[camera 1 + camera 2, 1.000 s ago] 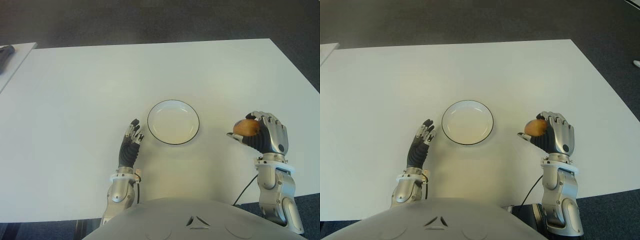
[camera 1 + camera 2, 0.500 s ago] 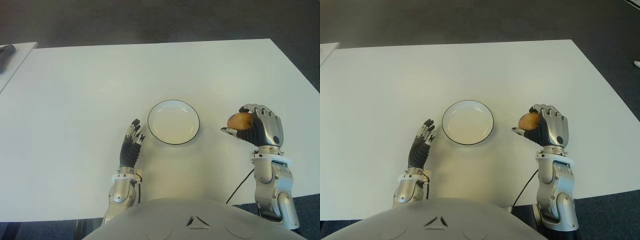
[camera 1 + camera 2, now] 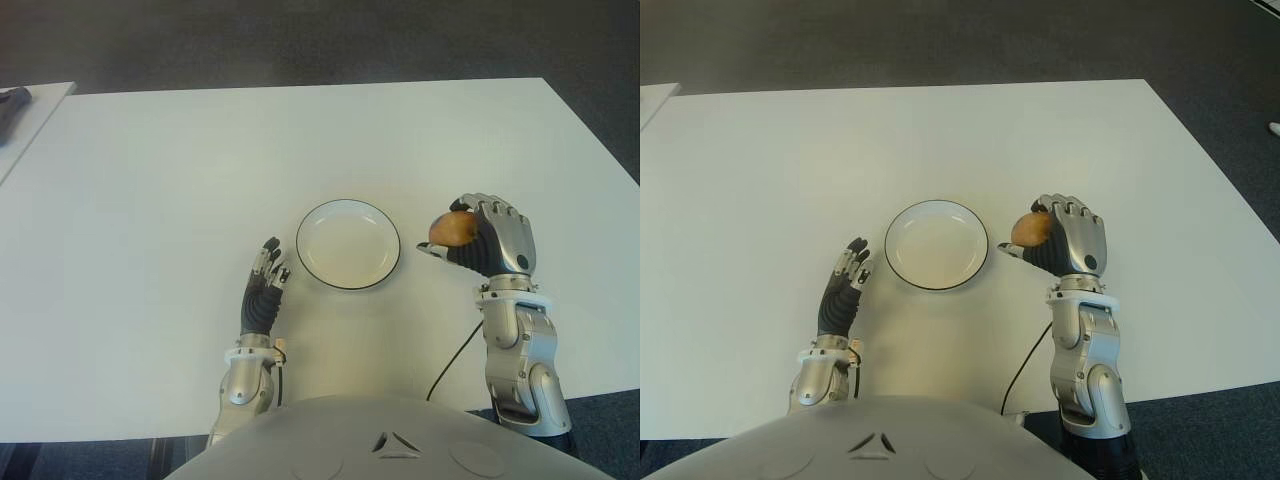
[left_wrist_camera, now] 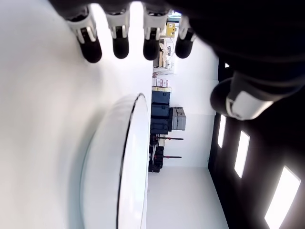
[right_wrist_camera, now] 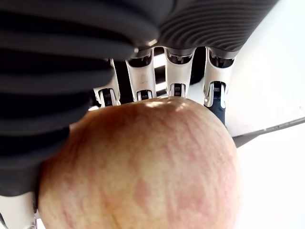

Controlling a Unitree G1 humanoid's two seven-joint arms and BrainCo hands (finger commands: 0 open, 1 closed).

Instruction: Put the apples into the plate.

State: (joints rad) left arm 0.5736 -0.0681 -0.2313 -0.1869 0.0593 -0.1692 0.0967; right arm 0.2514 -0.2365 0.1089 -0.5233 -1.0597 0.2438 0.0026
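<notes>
A yellow-red apple [image 3: 452,228] is held above the table in my right hand [image 3: 478,242], whose fingers curl round it; the right wrist view shows the apple [image 5: 143,167] filling the palm. The hand hangs just to the right of the white plate [image 3: 378,262], which has a thin dark rim and holds nothing. My left hand [image 3: 264,290] shows beside the plate's left edge with its fingers straight and nothing in them; its wrist view shows the plate rim [image 4: 128,157] close by.
The white table [image 3: 150,200] stretches wide on all sides of the plate. A dark object [image 3: 12,100] lies on a second white surface at the far left. A black cable [image 3: 455,350] trails from the right forearm.
My right hand has carried the apple leftward, from well right of the plate to just beside its right rim. The left hand has not moved.
</notes>
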